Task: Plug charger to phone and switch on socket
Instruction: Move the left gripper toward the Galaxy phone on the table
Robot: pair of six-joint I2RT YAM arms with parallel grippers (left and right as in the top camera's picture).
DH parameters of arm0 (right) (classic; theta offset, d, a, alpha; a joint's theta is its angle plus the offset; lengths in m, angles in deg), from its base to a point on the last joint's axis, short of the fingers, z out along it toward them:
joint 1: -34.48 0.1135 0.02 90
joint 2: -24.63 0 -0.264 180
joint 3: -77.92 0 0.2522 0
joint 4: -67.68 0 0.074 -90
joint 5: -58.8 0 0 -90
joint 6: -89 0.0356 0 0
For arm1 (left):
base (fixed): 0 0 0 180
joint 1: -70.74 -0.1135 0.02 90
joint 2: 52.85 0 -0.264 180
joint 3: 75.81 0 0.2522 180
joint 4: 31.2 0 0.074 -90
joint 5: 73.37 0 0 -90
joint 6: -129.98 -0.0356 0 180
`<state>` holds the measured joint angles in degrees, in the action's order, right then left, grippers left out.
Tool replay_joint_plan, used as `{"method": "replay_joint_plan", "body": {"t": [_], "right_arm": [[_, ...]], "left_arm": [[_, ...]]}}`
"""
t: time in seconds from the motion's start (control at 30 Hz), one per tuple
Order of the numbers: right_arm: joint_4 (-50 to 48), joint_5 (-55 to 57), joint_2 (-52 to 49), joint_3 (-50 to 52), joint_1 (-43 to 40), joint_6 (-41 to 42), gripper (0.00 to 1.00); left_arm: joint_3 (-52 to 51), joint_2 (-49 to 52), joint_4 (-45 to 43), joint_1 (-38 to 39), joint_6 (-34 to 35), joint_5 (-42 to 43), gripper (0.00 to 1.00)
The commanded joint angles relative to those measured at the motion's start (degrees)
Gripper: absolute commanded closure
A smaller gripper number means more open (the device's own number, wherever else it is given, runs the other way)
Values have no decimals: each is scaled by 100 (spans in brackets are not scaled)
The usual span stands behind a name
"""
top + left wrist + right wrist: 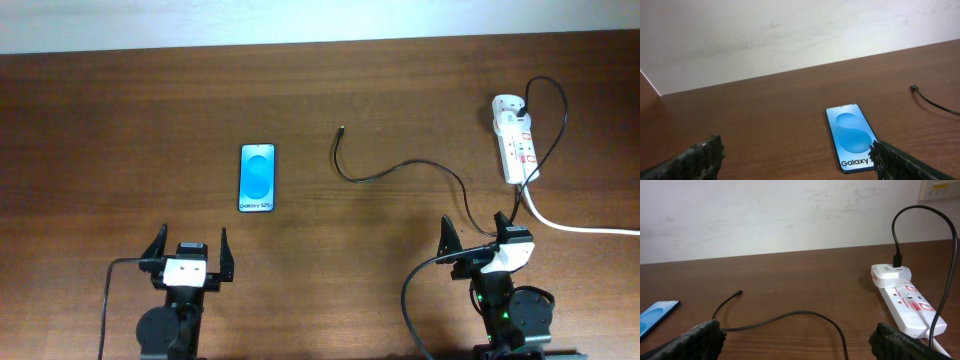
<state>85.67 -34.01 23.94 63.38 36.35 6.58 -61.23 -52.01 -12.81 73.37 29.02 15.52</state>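
Note:
The phone (257,178) lies flat on the table, blue screen up, left of centre; it also shows in the left wrist view (852,136) and at the left edge of the right wrist view (655,315). The charger cable (400,168) curls from the socket (515,138) to its free plug tip (342,129), which lies right of the phone and apart from it. The cable (790,316) and socket (905,302) show in the right wrist view. My left gripper (190,252) is open and empty near the phone's near end. My right gripper (472,232) is open and empty over the cable.
A thick white cord (580,226) runs from the socket to the right edge. A white wall (790,35) rises behind the table's far edge. A wall fitting (939,189) shows at the top right.

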Motion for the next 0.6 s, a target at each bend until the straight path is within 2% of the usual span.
{"method": "replay_joint_plan", "body": {"t": [0.0,0.3,0.37,0.43,0.57], "right_arm": [[2,9,48,46,42,22,2],[2,9,48,46,42,22,2],[2,9,48,46,42,22,2],[2,9,48,46,42,22,2],[2,9,48,46,42,22,2]], "left_arm": [[-28,-50,13,-28,-92,-17,1],[-28,-50,-59,-28,-94,-39,1],[-28,-50,-544,-28,-92,195,1],[22,-48,-1137,-28,-35,931,1],[516,275,-1340,-28,275,929,1]]}}
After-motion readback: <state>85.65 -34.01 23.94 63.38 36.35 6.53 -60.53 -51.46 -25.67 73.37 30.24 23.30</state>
